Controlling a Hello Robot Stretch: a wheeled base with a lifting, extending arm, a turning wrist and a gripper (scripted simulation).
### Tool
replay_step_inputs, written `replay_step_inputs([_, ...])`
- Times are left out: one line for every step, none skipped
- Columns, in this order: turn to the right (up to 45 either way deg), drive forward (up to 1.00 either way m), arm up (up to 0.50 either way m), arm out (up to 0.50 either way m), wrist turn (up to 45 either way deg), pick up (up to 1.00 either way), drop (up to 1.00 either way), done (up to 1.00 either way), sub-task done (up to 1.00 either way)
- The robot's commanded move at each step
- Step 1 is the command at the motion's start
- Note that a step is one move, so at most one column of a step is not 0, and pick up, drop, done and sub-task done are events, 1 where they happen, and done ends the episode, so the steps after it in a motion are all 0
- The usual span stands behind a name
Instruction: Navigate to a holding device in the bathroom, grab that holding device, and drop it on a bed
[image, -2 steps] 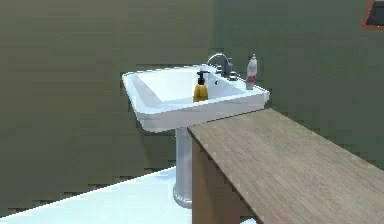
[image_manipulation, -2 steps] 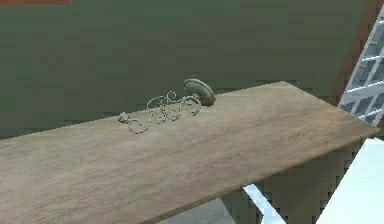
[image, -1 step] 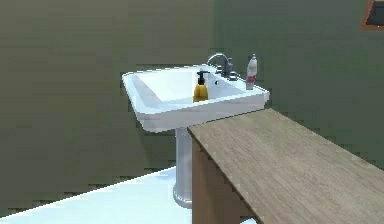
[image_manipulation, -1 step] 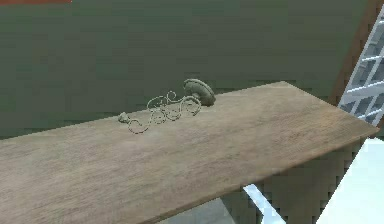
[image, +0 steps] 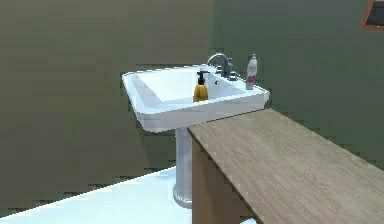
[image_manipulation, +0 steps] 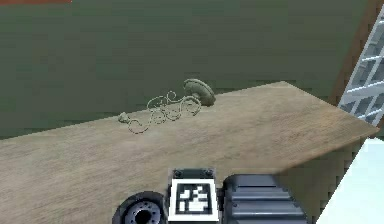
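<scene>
Since the thin wire holder (image_manipulation: 170, 108) lies at the surface's (image_manipulation: 90, 165) far edge, the claw (image_manipulation: 141, 211) (load: can't tell) could shove it wallward.

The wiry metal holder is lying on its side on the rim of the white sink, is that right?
Not quite. The wiry metal holder is lying on its side, but on the wooden countertop, not on the sink's rim, as the arm side view shows. In the forward view the white sink carries a yellow bottle and a white bottle.
</scene>
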Motion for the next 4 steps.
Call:
replay_step_inputs([0.0,0.00,0.00,0.38,0.0,0.00,0.00,0.00,0.00])
replay_step_inputs([0.0,0.00,0.00,0.00,45.0,0.00,0.00,0.00,0.00])
replay_step_inputs([0.0,0.00,0.00,0.00,45.0,0.00,0.00,0.00,0.00])
replay_step_inputs([0.0,0.00,0.00,0.00,33.0,0.00,0.00,0.00,0.00])
